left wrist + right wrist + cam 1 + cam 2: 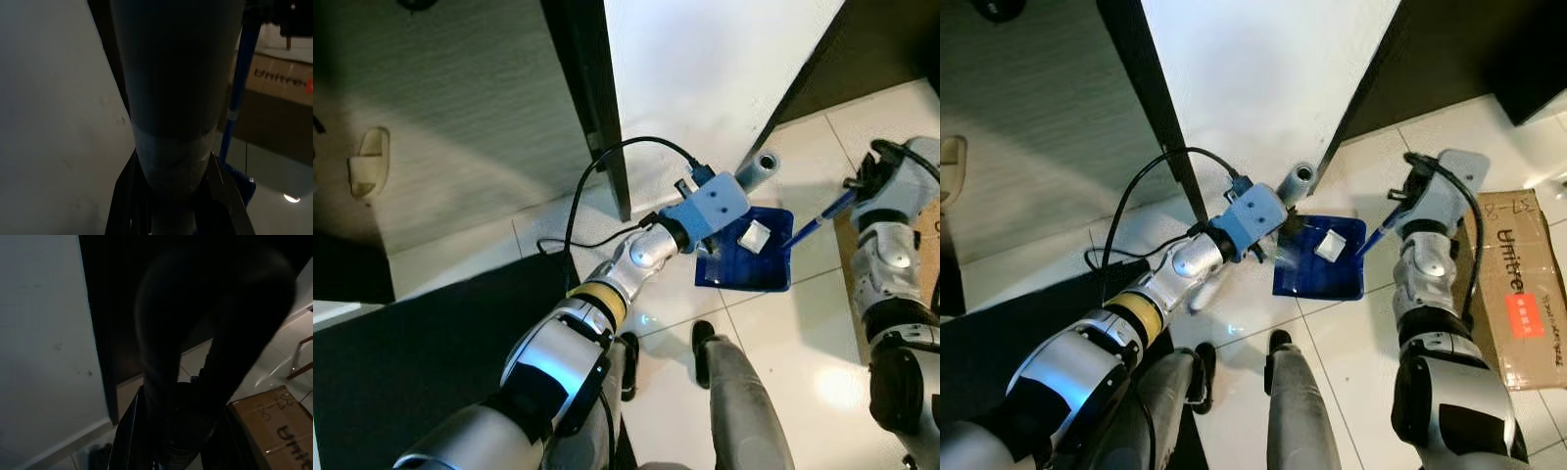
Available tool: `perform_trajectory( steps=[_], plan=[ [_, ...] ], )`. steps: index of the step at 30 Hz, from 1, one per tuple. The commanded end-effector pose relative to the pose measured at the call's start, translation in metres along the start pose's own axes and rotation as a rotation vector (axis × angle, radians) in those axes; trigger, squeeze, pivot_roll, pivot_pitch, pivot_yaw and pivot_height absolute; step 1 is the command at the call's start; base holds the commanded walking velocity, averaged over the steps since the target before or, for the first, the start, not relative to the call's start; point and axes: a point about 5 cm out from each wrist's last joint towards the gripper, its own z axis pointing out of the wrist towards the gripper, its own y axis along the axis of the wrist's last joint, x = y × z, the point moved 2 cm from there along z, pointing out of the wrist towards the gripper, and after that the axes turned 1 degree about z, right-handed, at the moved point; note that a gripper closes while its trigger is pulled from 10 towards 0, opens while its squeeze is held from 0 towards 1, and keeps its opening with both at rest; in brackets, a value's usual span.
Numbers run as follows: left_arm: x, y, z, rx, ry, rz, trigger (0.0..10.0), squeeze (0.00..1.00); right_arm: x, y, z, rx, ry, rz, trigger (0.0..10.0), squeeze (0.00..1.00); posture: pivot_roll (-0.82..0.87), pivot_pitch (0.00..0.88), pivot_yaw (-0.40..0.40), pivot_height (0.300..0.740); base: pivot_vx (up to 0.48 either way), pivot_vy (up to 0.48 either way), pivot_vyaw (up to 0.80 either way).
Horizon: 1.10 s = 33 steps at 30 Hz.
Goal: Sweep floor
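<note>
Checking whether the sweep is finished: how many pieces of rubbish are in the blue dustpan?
1: a single pale crumpled piece lies near the middle of the blue dustpan, on the tiled floor by the white wall. Smaller bits may be too small to see.

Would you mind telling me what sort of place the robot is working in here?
Probably a home interior, by a doorway or hall corner: glossy white floor tiles meet a white wall with dark framing, a slipper lies nearby, and a blue dustpan sits beside a cardboard box.
</note>
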Motion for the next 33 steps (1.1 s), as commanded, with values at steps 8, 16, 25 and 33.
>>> perform_trajectory(
  steps=[8, 16, 25, 33],
  plan=[
    [-0.054, 0.082, 0.044, -0.241, -0.093, -0.106, 10.0, 0.00, 0.022, -0.072, -0.034, 0.352, 0.170, -0.132, 10.0, 0.00, 0.03, 0.422, 0.112, 0.740, 0.000, 0.000, 0.00],
    [-0.038, 0.105, 0.050, -0.325, -0.055, -0.153, 10.0, 0.00, 0.018, -0.078, -0.039, 0.376, 0.162, -0.142, 10.0, 0.00, 0.05, 0.406, 0.103, 0.740, 0.000, 0.000, 0.00],
    [-0.033, 0.096, 0.055, -0.227, 0.048, -0.205, 10.0, 0.00, 0.016, -0.087, -0.047, 0.405, 0.125, -0.115, 10.0, 0.00, 0.05, 0.387, 0.091, 0.740, 0.000, 0.000, 0.00],
    [-0.050, 0.174, 0.070, -0.451, 0.033, -0.526, 10.0, 0.00, 0.023, -0.097, -0.056, 0.431, 0.140, -0.115, 10.0, 0.00, 0.04, 0.384, 0.098, 0.740, 0.000, 0.000, 0.00]
  ],
)
